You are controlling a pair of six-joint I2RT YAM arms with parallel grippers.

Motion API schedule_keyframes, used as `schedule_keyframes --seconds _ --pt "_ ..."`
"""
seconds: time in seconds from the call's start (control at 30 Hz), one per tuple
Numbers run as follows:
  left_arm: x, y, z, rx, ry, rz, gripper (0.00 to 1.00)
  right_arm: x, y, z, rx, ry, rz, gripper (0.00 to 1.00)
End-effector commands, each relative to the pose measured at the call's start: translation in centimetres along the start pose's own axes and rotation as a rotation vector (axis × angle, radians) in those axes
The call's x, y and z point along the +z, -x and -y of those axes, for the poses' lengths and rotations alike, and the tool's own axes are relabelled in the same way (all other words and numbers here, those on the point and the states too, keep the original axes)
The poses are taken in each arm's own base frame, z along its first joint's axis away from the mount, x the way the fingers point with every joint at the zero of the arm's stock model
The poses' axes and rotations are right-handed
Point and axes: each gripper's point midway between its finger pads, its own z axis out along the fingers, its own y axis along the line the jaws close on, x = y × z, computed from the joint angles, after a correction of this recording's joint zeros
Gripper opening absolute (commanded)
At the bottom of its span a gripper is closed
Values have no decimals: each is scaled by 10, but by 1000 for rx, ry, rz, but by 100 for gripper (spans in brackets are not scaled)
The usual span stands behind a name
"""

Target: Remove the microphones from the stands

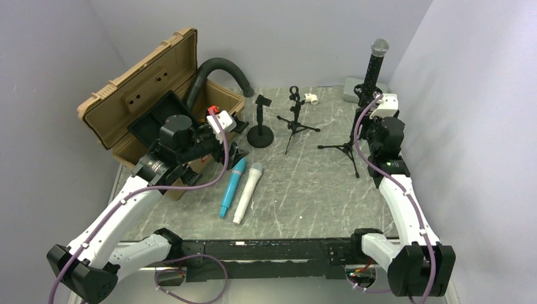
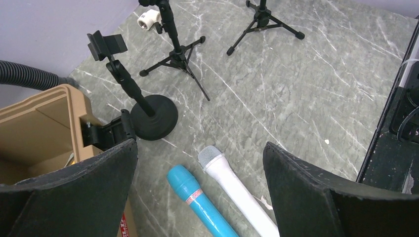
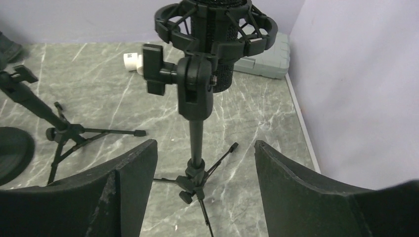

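Microphone (image 1: 375,63) sits upright in the shock mount (image 3: 170,22) on its tripod stand (image 3: 196,143), just ahead of the right gripper (image 3: 205,145) — fingers parted, grasping nothing. Left gripper (image 2: 200,145) gapes too — a blue microphone (image 2: 197,197) beneath it.

Microphone (image 1: 376,63) in stand (image 1: 349,149), far right on table (image 1: 316,183)

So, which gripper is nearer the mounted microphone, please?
Right: the right gripper is close to the microphone, facing its stand; the left gripper is far off, by the case.
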Motion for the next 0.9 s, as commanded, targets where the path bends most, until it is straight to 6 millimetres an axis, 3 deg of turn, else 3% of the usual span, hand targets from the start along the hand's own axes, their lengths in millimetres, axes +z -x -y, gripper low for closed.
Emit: schedule_keyframes --seconds 0.0,0.37,0.7,0.8,0.87 --pt "0 11 -1 26 -2 47 99 14 23 4 7 -1 122 72" --pt "4 7 0 15 -11 36 99 40 15 -1 22 15 159 57" --pt "7 4 1 8 -23 31 99 50 -1 -4 28 20 189 42" --pt "6 4 1 9 -23 33 99 52 -4 -7 30 36 181 33" --pt "6 4 1 9 -20 35 99 51 -4 -8 32 44 176 21"
